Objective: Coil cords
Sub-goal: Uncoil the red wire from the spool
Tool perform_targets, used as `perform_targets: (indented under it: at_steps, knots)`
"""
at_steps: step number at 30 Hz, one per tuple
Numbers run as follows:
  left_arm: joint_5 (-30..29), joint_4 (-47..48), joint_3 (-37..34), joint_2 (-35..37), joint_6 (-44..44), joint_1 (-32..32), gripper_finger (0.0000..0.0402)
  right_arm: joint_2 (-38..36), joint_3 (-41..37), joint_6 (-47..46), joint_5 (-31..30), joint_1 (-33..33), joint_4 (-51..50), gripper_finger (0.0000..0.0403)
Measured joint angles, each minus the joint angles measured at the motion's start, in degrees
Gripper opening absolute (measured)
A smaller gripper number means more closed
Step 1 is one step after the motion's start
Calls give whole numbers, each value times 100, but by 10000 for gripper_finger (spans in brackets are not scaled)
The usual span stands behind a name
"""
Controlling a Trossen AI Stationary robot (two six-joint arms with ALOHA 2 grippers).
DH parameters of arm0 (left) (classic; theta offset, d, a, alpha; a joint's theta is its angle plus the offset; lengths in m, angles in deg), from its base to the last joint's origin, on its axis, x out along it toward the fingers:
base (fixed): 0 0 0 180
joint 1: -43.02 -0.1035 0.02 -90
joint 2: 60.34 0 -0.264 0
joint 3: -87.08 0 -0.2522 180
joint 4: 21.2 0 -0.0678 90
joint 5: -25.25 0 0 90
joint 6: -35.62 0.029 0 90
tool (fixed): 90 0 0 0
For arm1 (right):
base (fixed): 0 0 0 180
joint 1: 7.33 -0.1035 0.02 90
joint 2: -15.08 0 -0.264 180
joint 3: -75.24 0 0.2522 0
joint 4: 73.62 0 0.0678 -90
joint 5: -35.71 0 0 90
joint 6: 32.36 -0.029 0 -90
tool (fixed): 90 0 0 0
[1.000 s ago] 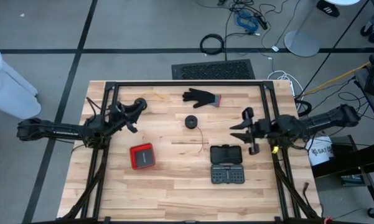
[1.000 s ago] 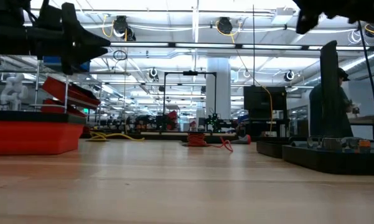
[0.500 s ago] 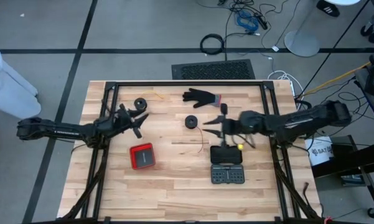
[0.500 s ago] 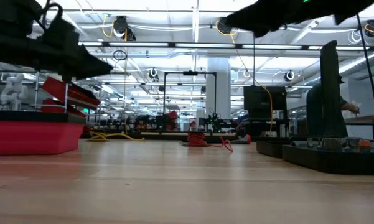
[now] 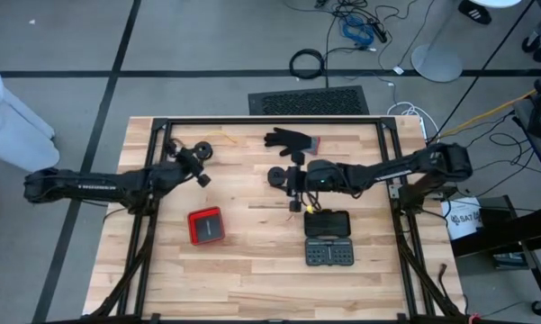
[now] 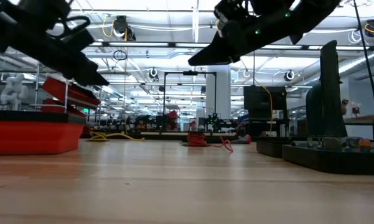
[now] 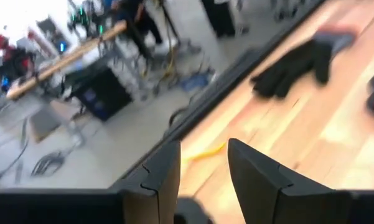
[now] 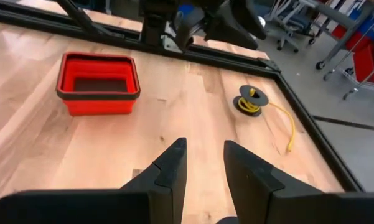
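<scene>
Two small black cord bundles lie flat on the wooden table. One (image 5: 202, 150) is at the far left with a yellow tail (image 8: 286, 127). The other (image 5: 276, 175) is at the centre with a thin reddish tail. My left gripper (image 5: 200, 171) hovers open just on the near side of the far-left bundle, nothing between its fingers (image 7: 203, 146). My right gripper (image 5: 294, 189) hangs open right beside the centre bundle, over its tail. The low view shows it (image 6: 205, 57) well above the tabletop. Its wrist view (image 8: 204, 144) looks across at the far-left bundle (image 8: 249, 102).
A black glove with a red cuff (image 5: 293, 139) lies near the far edge. A red tray (image 5: 205, 225) sits at the near left and a black tool case (image 5: 329, 236) at the near right. A black frame (image 5: 270, 120) borders the table.
My right gripper has swept from above the table's right-centre toward the left, ending beside the centre bundle, sinking a little. My left gripper has rolled about its own axis and shifted slightly beside the far-left bundle. The cords have stayed in place.
</scene>
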Motion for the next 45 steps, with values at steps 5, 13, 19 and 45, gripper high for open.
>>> perform_targets:
  at_steps: [5,13,19,45]
  knots:
    - [807,605,281,-667,-395,-534,142,170,85,-127,-18,0,16,93]
    - [2780,-1564,289,-2034,-550,-706,142,204,85,-56,-40,54,-793,93]
    - [3451,-2888,411,-3239,-553,-706,142,566,83,326,-218,140,-1158,93]
    - [4101,-2909,2445,-5972,-34,-663,142,1865,80,1935,-1655,140,-282,93]
